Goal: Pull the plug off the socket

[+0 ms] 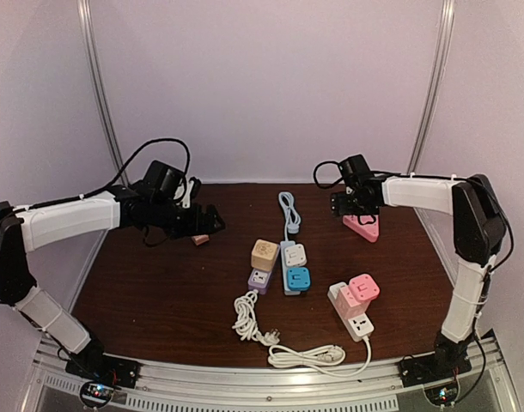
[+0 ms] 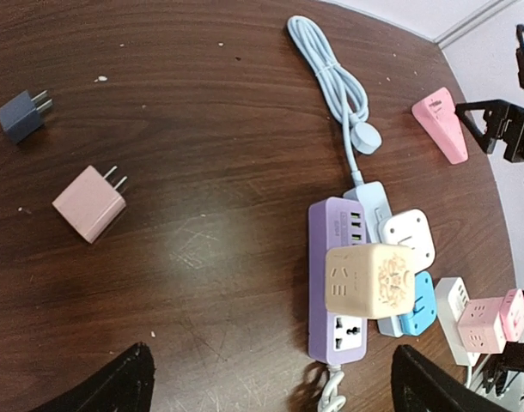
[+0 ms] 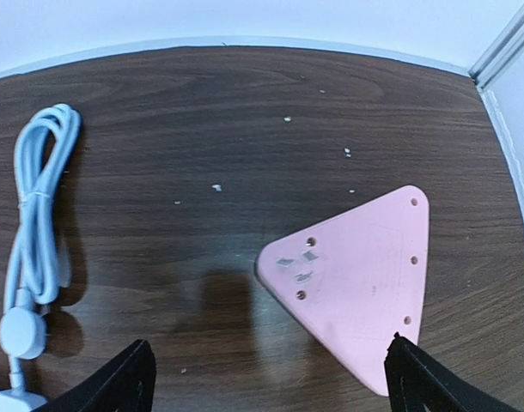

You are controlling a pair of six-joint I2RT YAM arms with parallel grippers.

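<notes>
Left gripper (image 2: 269, 365): released, fingers spread wide with nothing between them; you have it over the far-left part of the worktop (image 1: 159, 292).
Below it: a pink plug (image 2: 88, 203) and a dark grey plug (image 2: 20, 115) lie loose on the wood, pins bare, apart from each other.
Right gripper (image 3: 266, 365): released too, holding nothing, close to the far-right corner.
Below it: a pink triangular adapter (image 3: 356, 279) lies flat, pins upward, in no socket.
Plugs in sockets: at mid-worktop a beige cube (image 2: 369, 281) sits on the purple strip (image 2: 326, 232). A white cube (image 2: 408, 236) and a blue cube (image 2: 421, 309) sit on the light blue strip (image 2: 371, 199). Pink cubes (image 1: 363, 286) sit on the white strip (image 1: 360, 326), toward the near-right.
Writing: the marks on the beige cube are too small to read.
Top view only: a white cable (image 1: 244, 319) coiled by the near edge.
Wrist views only: the dark grey plug; the pins of the triangular adapter.
Open room: you have bare wood between the pink plug and the purple strip. The triangular adapter lies near the right edge.
</notes>
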